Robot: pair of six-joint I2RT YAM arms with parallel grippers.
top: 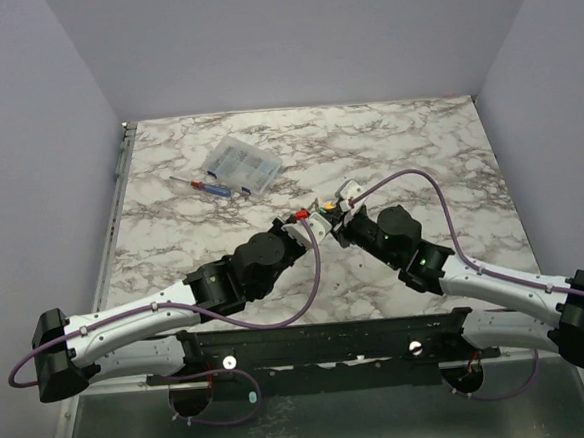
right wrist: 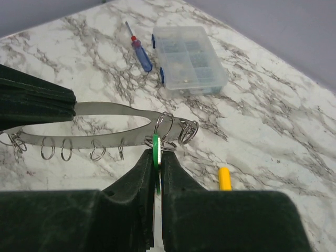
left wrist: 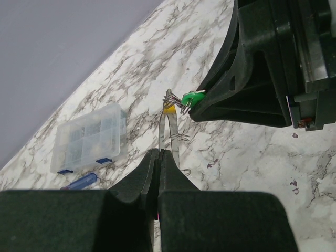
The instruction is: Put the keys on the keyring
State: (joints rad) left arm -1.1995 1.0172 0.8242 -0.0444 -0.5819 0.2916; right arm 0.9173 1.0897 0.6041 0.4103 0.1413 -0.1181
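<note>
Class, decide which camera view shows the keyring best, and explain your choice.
The right wrist view: the keyring lies side-on, with its long loop and the small rings hanging from it visible. The left wrist view shows it edge-on, a slim strip. In the top external view it is too small to make out.

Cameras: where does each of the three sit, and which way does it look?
Top external: above and behind, looking down on the marble table; left arm and right arm show.
Left wrist: on the left arm, facing past the left gripper, shut on the thin grey keyring band.
Right wrist: on the right arm, facing past the right gripper, shut on the tiny green-headed key.
Both wrist views share the clear plastic compartment box.
</note>
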